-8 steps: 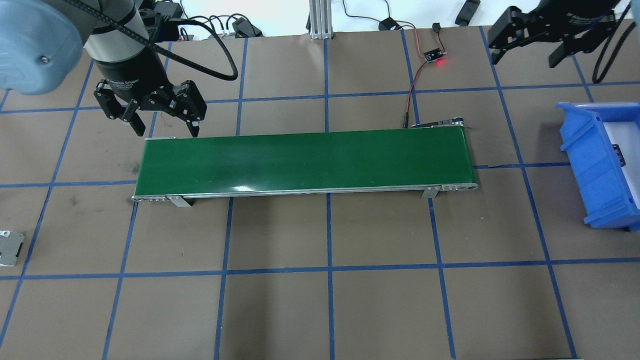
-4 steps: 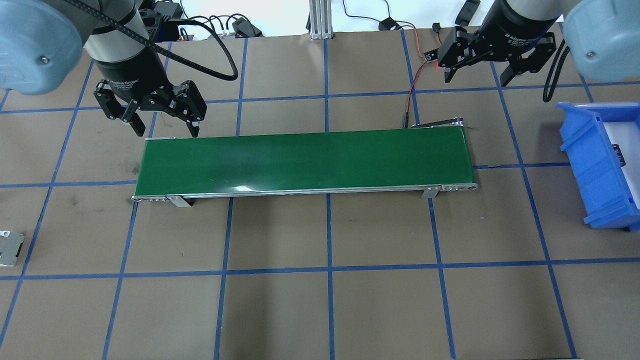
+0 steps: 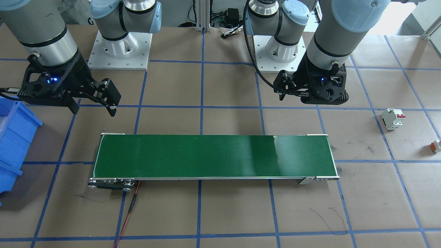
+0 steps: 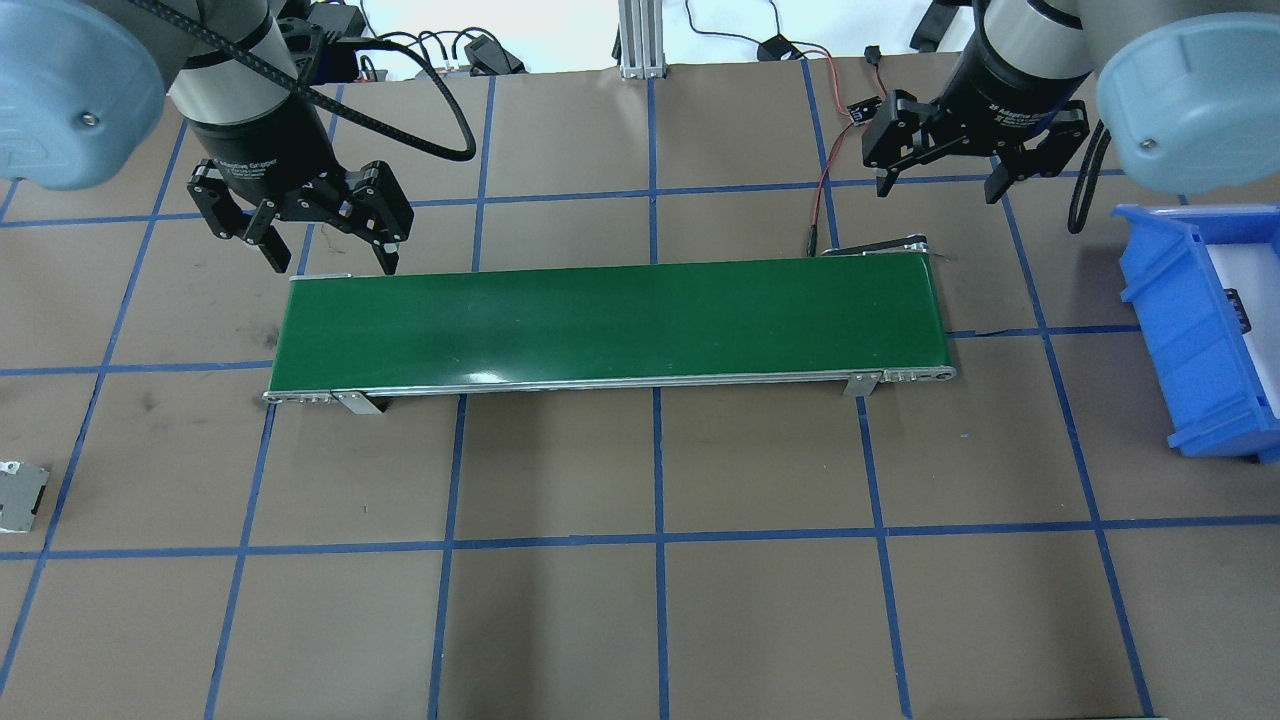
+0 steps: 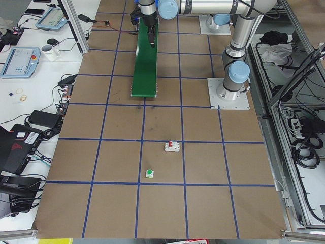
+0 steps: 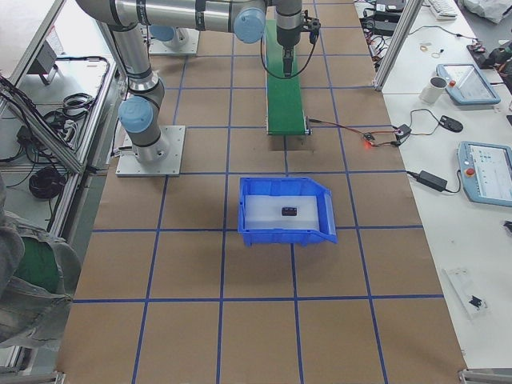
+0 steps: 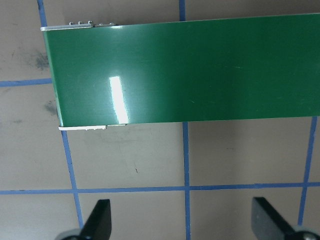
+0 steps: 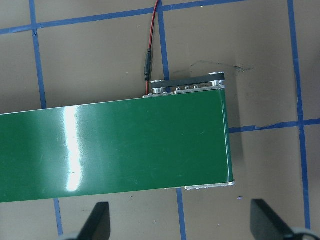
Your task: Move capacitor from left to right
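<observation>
A small black object [image 6: 288,210] that looks like the capacitor lies on the white floor of the blue bin [image 6: 250,214] at the table's right end. It also shows as a dark spot in the overhead view [image 4: 1237,310]. My left gripper [image 4: 333,262] is open and empty, hovering just behind the left end of the green conveyor belt [image 4: 610,320]. My right gripper [image 4: 938,186] is open and empty, above the table behind the belt's right end. Both wrist views show spread fingertips over bare table beside the belt [image 7: 200,70] [image 8: 115,150].
A white breaker with red switches [image 3: 392,119] and a tiny white-and-orange block [image 3: 437,146] lie on the table beyond the left end of the belt. A red and black wire [image 4: 822,190] runs from the belt's right end to a small board. The breaker sits at the left edge.
My right arm has swung in from the far right corner, leftward and toward the belt's right end, gripper still open. The left arm has not moved.
</observation>
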`<move>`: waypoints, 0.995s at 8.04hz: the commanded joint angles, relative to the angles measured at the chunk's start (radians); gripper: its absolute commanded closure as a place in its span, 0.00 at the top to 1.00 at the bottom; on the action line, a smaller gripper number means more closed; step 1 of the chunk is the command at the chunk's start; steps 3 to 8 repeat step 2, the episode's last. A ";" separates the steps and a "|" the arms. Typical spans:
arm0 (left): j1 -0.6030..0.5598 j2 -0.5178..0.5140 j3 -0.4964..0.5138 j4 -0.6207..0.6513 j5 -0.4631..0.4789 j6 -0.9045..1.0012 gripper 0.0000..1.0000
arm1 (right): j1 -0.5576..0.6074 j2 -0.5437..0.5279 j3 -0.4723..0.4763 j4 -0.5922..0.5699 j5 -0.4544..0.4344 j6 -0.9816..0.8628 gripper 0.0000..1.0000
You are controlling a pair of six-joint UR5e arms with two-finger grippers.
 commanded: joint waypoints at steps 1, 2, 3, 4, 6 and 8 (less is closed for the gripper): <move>0.000 0.000 0.000 0.000 0.000 0.000 1.00 | 0.000 -0.001 -0.002 -0.002 0.001 -0.001 1.00; 0.000 0.000 0.000 0.000 0.000 0.000 1.00 | 0.000 0.001 -0.005 -0.002 0.000 -0.001 1.00; 0.000 0.000 0.000 0.000 0.000 0.000 1.00 | 0.000 0.001 -0.005 -0.002 0.000 -0.001 1.00; 0.000 0.000 0.000 0.000 0.000 0.000 1.00 | 0.000 0.001 -0.005 -0.002 0.000 -0.001 1.00; 0.000 0.000 0.000 0.000 0.000 0.000 1.00 | 0.000 0.001 -0.005 -0.002 0.000 -0.001 1.00; 0.000 0.000 0.000 0.000 0.000 0.000 1.00 | 0.000 0.001 -0.005 -0.002 0.000 -0.001 1.00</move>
